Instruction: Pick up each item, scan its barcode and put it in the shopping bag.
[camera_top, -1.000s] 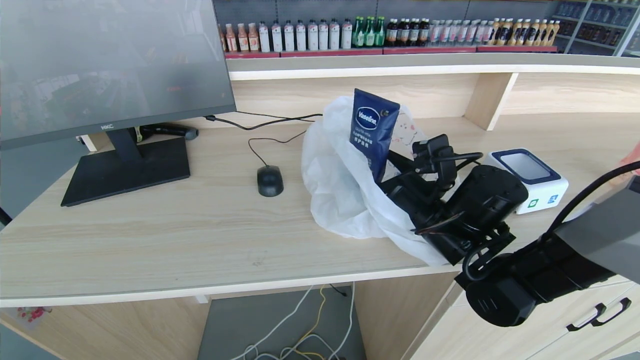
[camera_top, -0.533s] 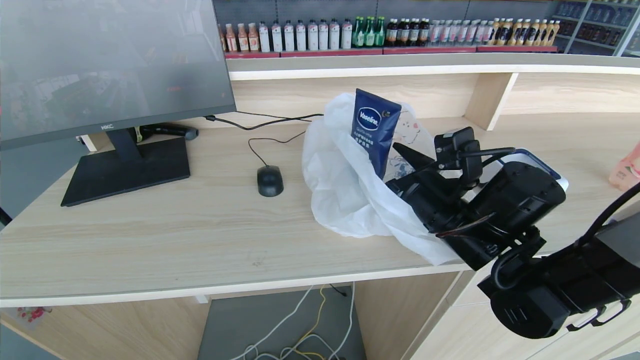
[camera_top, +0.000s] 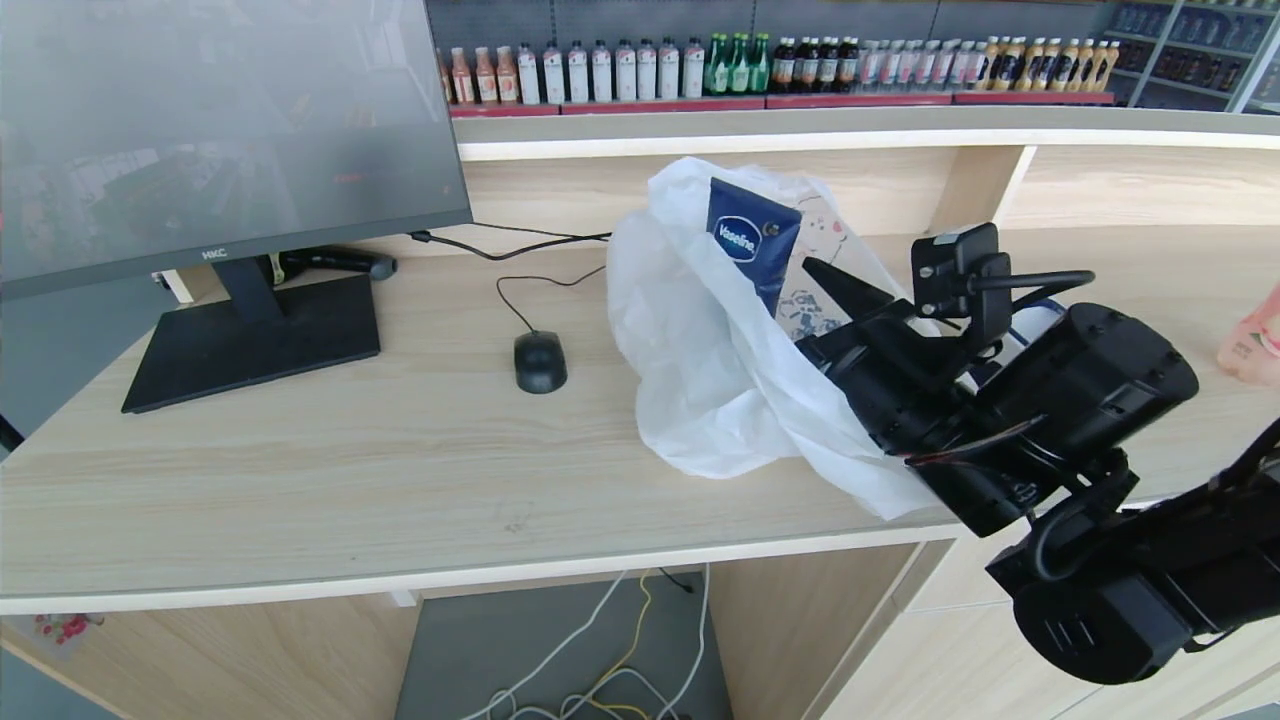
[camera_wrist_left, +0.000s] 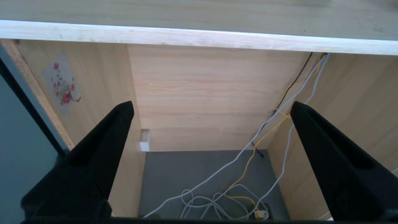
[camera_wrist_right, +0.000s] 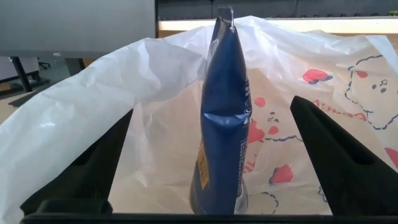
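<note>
My right gripper (camera_wrist_right: 211, 111) is wide open and holds nothing. The dark blue tube (camera_wrist_right: 222, 124) with a flat, pinched top stands upright between its two fingers, touching neither. It sits inside the white shopping bag (camera_top: 700, 370). My left gripper (camera_wrist_left: 211, 109) is wide open too, empty, below the counter (camera_wrist_left: 186, 31).

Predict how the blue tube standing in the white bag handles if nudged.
The blue crimped plastic tube stands upright, tall and narrow: probably tips easily. Its dented side suggests soft walls. The thin white plastic bag likely gives little support.
</note>
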